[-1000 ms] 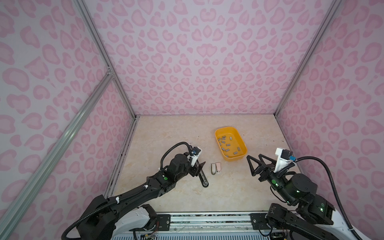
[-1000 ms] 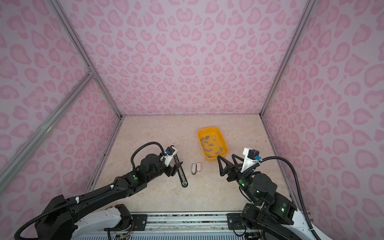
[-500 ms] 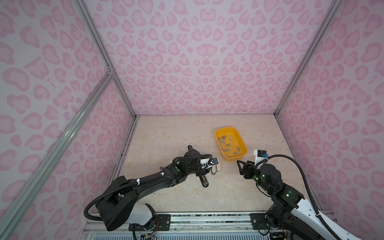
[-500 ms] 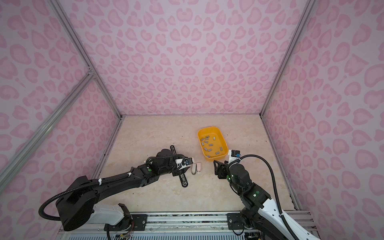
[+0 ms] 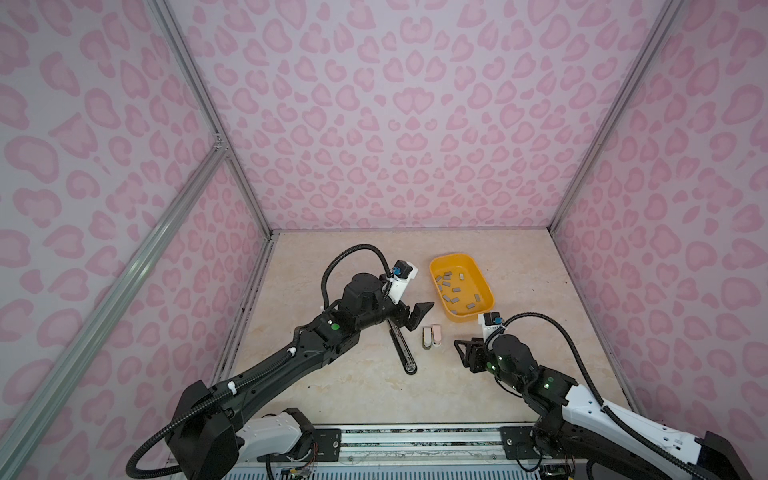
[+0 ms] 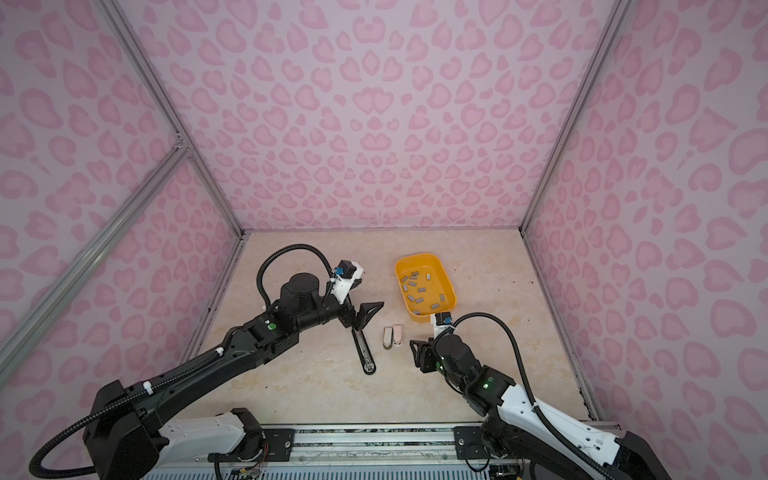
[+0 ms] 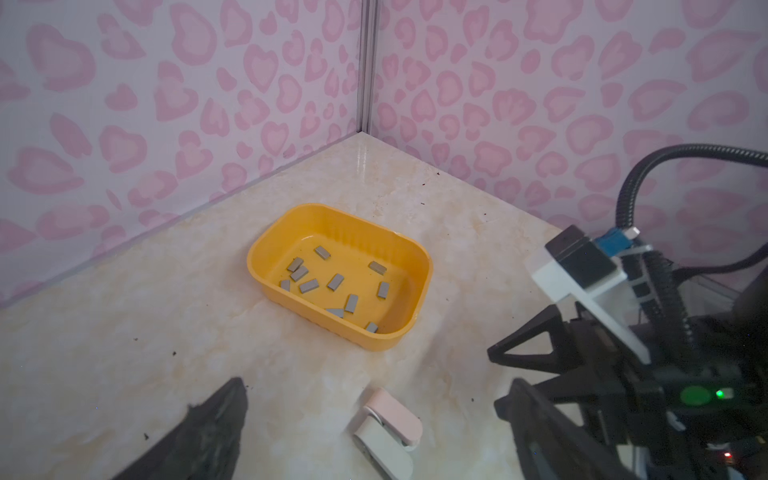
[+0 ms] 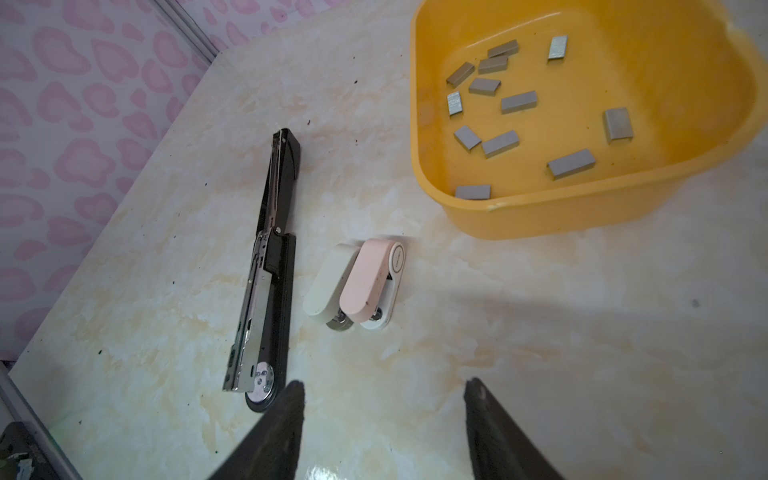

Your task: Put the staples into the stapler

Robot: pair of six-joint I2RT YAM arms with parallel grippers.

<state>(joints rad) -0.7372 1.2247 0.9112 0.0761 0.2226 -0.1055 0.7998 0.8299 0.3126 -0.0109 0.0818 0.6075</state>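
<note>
A long black stapler [image 5: 402, 349] [image 8: 270, 266] lies folded open flat on the table with its metal rail showing. Just right of it, a small white and a small pink stapler [image 5: 431, 336] [image 7: 388, 432] [image 8: 361, 282] lie side by side. Several grey staples [image 5: 455, 297] [image 7: 308, 286] [image 8: 519, 102] are scattered in the yellow tray [image 5: 465, 318] [image 7: 332, 328] [image 8: 540, 212]. My left gripper [image 5: 417, 316] [image 6: 365, 313] hangs wide open over the black stapler's far end, empty. My right gripper [image 5: 462, 353] [image 6: 417, 354] [image 8: 384, 386] is open and empty, just right of the small staplers.
Pink patterned walls with metal corner posts close in the marble table on three sides. The tray stands at the back right, close behind my right wrist camera [image 5: 490, 322]. A metal rail [image 5: 415, 440] runs along the table's front edge.
My left gripper narrowed near the small staplers, then pulled back a little and opened wide. My right gripper moved left toward the small staplers and its jaws narrowed. The staplers stayed put.
</note>
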